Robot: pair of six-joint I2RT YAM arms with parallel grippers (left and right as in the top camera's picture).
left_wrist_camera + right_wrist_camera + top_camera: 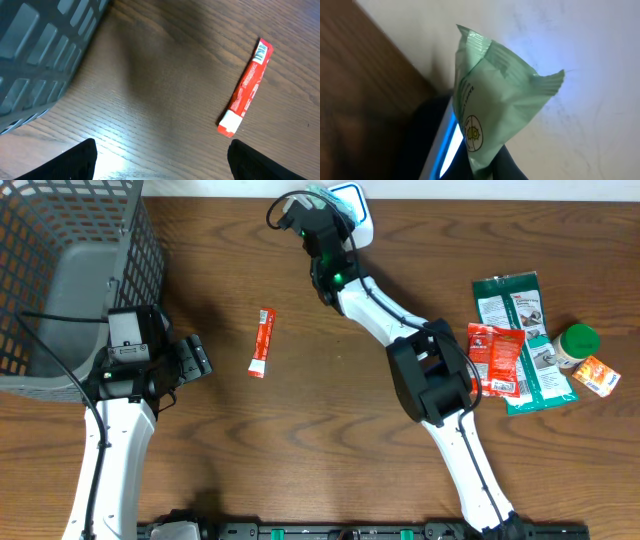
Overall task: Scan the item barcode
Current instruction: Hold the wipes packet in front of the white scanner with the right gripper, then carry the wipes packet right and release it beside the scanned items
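Scan step underway: right fingers (510, 167) pinch green packet (495, 100) over scanner (358, 215) at 12 o'clock. Left fingers (75, 162) spread, idle. Next, probably: turn the barcode toward the scanner.

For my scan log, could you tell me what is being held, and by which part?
The right gripper holds a pale green packet by one end; the left gripper is open, holding nothing.

Holding a crinkled pale-green packet (495, 95) tilted, just over a white scanner (356, 210) glowing blue.
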